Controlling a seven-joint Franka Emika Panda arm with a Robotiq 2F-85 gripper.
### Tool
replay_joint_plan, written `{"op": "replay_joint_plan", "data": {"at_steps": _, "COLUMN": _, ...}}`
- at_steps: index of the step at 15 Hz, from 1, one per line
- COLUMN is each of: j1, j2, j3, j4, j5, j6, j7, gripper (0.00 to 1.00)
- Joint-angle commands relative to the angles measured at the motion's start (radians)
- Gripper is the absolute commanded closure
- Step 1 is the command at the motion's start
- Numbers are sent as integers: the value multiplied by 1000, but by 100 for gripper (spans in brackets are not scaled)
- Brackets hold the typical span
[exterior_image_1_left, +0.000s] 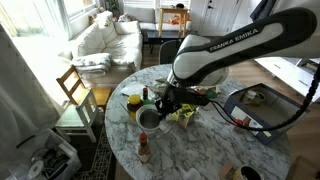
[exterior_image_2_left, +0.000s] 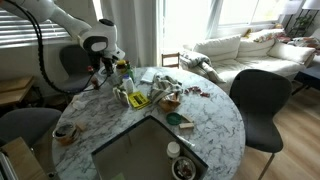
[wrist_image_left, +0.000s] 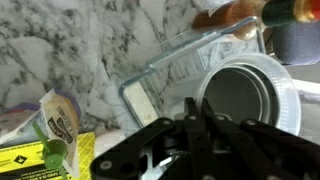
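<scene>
Over the cluttered marble table (exterior_image_1_left: 215, 140), the 1 arm (exterior_image_1_left: 240, 45) reaches down with its gripper (wrist_image_left: 196, 126) low among the things, seen in both exterior views (exterior_image_2_left: 104, 64). Its fingers are clenched together; the wrist view shows no gap between them but the white bowl's thin rim caught there. Nearest to it is 1 white bowl (wrist_image_left: 243, 96), round, standing upright with its grey inside open to the camera. It lies just beside the fingertips, ahead of them and off to the right in the wrist view, its rim pinched between them. Being round, it has no long axis of its own. The bowl sits against 1 clear glass dish (wrist_image_left: 150, 68), whose long rim runs on a slant from lower left to upper right. On the opposite side of the fingers, to the lower left, lies 1 yellow packet (wrist_image_left: 40, 155), and 1 bottle (wrist_image_left: 292, 8) shows at the top right edge. In an exterior view the bowl (exterior_image_1_left: 148, 119) stands near the table's edge, under the gripper (exterior_image_1_left: 162, 100).
</scene>
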Motion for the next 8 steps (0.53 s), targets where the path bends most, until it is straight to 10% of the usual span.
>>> {"op": "replay_joint_plan", "data": {"at_steps": 1, "j1": -16, "j2": -42, "j3": 15, "j4": -15, "j5": 30, "j6": 2, "j7": -28, "gripper": 98}}
{"op": "replay_joint_plan", "data": {"at_steps": 8, "j1": -28, "j2": -187, "j3": 22, "j4": -50, "j5": 31, "j6": -105, "j7": -81, "gripper": 98}}
